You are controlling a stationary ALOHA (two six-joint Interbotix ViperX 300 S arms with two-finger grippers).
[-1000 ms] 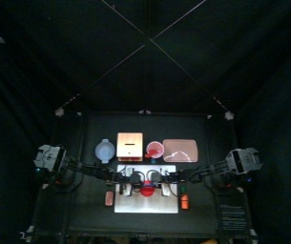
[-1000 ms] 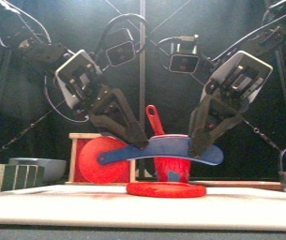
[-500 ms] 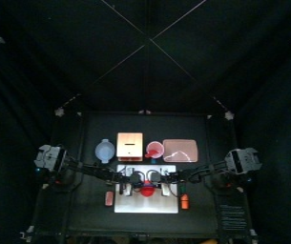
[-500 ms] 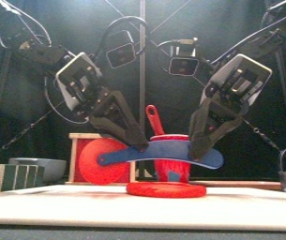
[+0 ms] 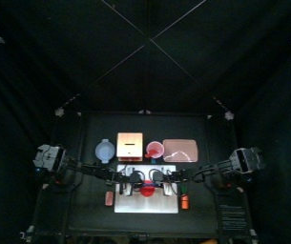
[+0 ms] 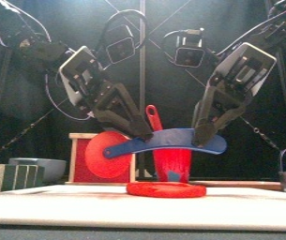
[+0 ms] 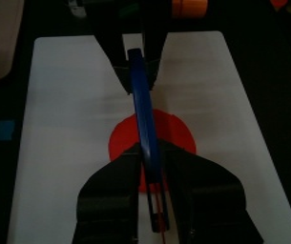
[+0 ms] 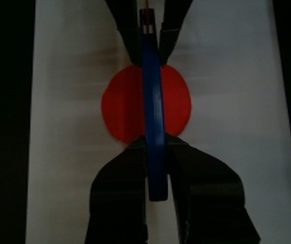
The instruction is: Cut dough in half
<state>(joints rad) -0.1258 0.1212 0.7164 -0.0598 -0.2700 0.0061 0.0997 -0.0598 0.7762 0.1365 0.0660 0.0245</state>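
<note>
Top view: the dough (image 5: 148, 191) shows as a small red spot at lower centre of the frame, on the white board (image 5: 125, 201). Both arms meet over it. Detail is too small to read grips here. No clear difference from a second ago.

Front view: the dough (image 6: 167, 189) lies flat at lower centre, on the board (image 6: 143, 208). A blue cutter (image 6: 171, 144) hangs level above it, clear of the disc. The left gripper (image 6: 130, 134) clamps its left end and the right gripper (image 6: 204, 132) its right end. A second ago the blade sat at about the same height, with the same arch. A red cup (image 6: 171, 161) stands behind the dough and a wooden box with a red face (image 6: 104, 157) at centre left.

Left wrist view: the left gripper (image 7: 152, 191) is closed on the cutter (image 7: 140, 105), which runs across the dough (image 7: 171, 138) at mid-frame.

Right wrist view: the right gripper (image 8: 156, 176) is closed on the cutter (image 8: 152, 105), lined up over the middle of the dough (image 8: 122, 105).

Judgement: the dough looks soft, light and likely tacky. It should yield to a straight press but may smear or cling to the blade. It needs no grasp itself. Hold the cutter by both ends and press through the disc's centre.
</note>
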